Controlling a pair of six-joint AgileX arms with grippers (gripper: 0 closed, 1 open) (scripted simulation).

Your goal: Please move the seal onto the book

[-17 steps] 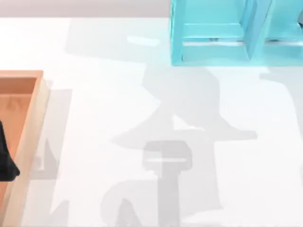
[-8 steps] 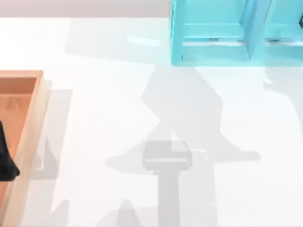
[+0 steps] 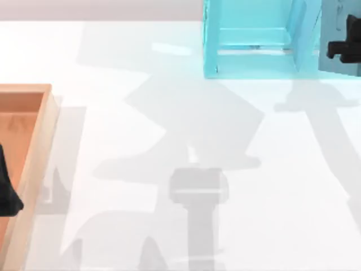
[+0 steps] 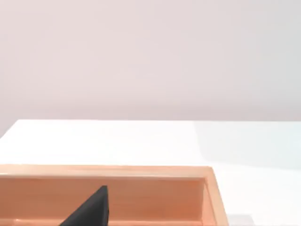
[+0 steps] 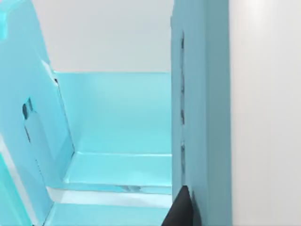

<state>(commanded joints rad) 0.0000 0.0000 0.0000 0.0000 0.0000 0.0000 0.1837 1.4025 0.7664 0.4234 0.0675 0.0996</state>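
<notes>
The seal is out of view, and the book is at the back right, at my right gripper. My right gripper (image 3: 345, 48) is a black shape at the back right, in front of the cyan shelf unit (image 3: 254, 53). In the right wrist view a black tip of the right gripper (image 5: 181, 209) sits against the upright blue book in front of the shelf unit (image 5: 202, 94), facing an empty compartment. My left gripper (image 3: 8, 192) hangs over the wooden tray (image 3: 39, 147) at the table's left edge. Its black tip (image 4: 91, 209) shows above the tray's inside in the left wrist view.
The wooden tray (image 4: 141, 172) has raised walls and lies along the left side. The cyan shelf unit stands at the back right with upright dividers. Arm shadows fall across the white tabletop (image 3: 141, 113) in the middle.
My right gripper has come into the top view at the back right, by the shelf unit, and its shadow has shifted across the table. The left arm has not moved.
</notes>
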